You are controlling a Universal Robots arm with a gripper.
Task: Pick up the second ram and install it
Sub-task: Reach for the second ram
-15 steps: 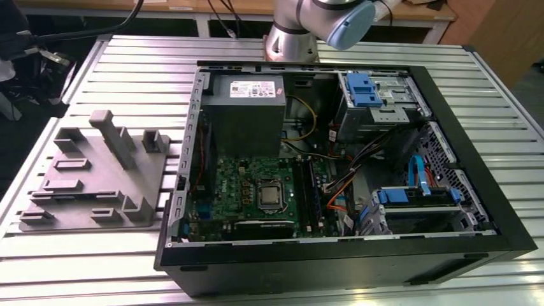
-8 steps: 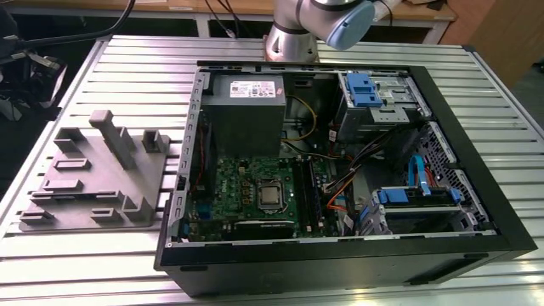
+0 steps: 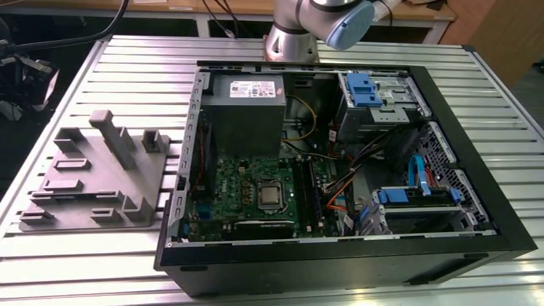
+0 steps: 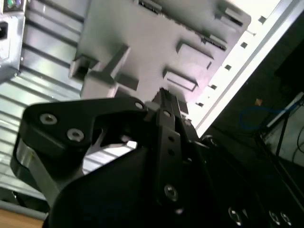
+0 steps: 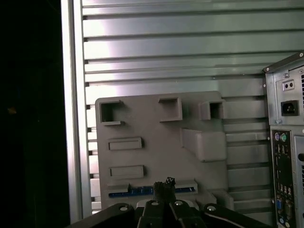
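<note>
Black gripper [image 4: 164, 97] in side view, linkage and screw heads in the foreground, above a grey fixture plate [image 4: 142, 42] with raised blocks and slots. The plate lies on a ribbed metal table [image 4: 42, 57], whose pale edge rail [image 4: 251, 57] adjoins dark floor.

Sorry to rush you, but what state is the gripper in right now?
Gripper: looks shut, with nothing held, over the gray fixture.
</note>
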